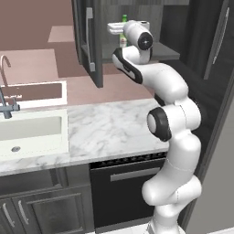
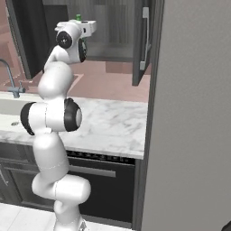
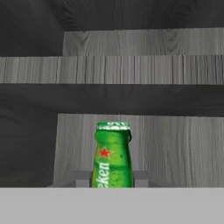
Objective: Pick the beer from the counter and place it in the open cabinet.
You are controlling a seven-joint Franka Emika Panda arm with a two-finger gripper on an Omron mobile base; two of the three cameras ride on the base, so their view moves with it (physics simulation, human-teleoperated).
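While the white arm is raised high toward the open cabinet [image 1: 91, 41], the hand [image 1: 119, 29] is seen level with the cabinet's inner shelf [image 3: 131, 70], with the beer [image 3: 112, 155] just ahead of it, not yet gripped. From the hand view, the green neck with its red star and white lettering is seen rising upright between the finger tips, topped by a cap, and the grey wood-grain back wall of the cabinet is seen behind it. From the left base view, the top of the bottle is seen just above the hand, in front of the cabinet's opening, well above the bench [image 1: 105, 128]. Whether the bottle's base is resting on the cabinet floor cannot be told. The cabinet door [image 2: 142, 40] is swung outward, and its long silver bar handle [image 2: 145, 38] is seen on it. On the marble bench nothing is seen beside the arm; a white sink [image 1: 32, 132] with a grey faucet [image 1: 5, 91] is set into its left part. A dark dishwasher front [image 1: 125, 187] is seen below the bench edge.
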